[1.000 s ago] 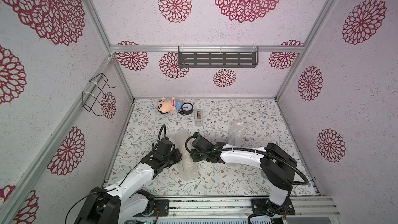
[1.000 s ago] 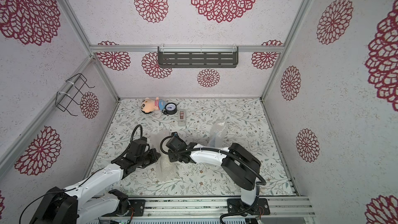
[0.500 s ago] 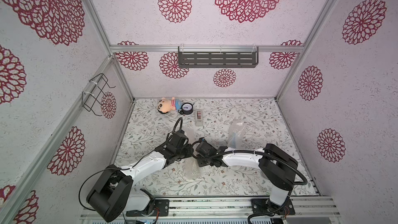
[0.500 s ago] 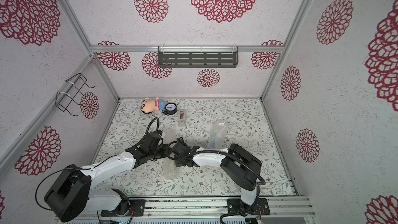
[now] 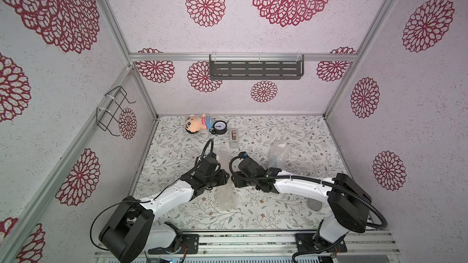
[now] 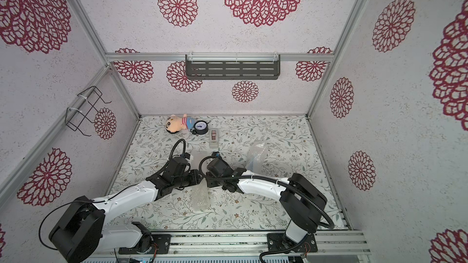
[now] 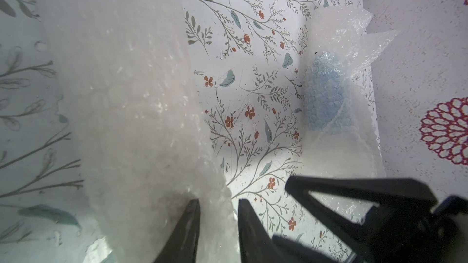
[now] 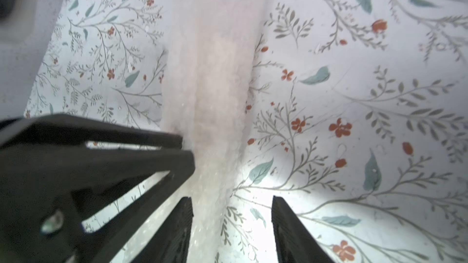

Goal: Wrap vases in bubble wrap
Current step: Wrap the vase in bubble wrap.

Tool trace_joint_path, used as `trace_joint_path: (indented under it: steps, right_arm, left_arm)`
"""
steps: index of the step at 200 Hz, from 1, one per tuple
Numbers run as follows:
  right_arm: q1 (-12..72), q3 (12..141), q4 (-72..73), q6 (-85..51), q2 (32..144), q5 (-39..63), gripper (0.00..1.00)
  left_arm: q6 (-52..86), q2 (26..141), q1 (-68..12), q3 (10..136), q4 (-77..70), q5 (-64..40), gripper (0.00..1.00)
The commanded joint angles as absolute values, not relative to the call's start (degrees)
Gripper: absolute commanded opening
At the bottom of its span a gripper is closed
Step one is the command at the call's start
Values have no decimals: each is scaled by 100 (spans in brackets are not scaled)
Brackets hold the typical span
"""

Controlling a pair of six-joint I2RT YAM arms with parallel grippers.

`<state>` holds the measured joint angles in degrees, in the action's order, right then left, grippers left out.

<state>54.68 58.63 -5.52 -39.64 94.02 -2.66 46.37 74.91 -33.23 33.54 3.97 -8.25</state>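
Left gripper [image 7: 219, 201] jaws sit slightly apart, bubble wrap [image 7: 131, 97] between them; right gripper [image 8: 231, 198] jaws wide apart, wrap against one finger.

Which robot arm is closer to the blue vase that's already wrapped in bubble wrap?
Right. The right arm passes right next to the wrapped blue vase. The left arm comes in from the opposite side, with the other bubble wrap bundle between it and the vase.

I count two bubble wrap bundles [image 5: 226, 196] [image 5: 278, 153], one blue vase [image 7: 326, 94], one plush doll [image 5: 196, 123], one gauge [image 5: 220, 127], one tape dispenser [image 5: 233, 137] and one grey case [image 5: 314, 205].
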Motion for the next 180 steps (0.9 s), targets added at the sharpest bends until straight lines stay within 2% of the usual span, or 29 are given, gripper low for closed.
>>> trace_joint_path:
  steps: [1,39,79,123,180]
  right_arm:
    - [5022,6058,-158,-3739,9623,303,52]
    - [4852,7155,-417,-3241,10422,498,53]
    - [4849,7844,-527,-2954,11112,615,49]
    - [4887,8013,-529,-2792,11363,637,47]
    - [4885,7956,-535,-2775,11574,507,39]
  left_arm:
    - [4792,7548,-3327,3059,871,-729,31]
    - [4891,7489,-3314,3006,777,-749,30]
    - [4882,7323,-3305,2969,931,-611,29]
    - [4838,7242,-3297,2963,1045,-554,29]
    - [4740,7200,-3265,3068,1066,-745,30]
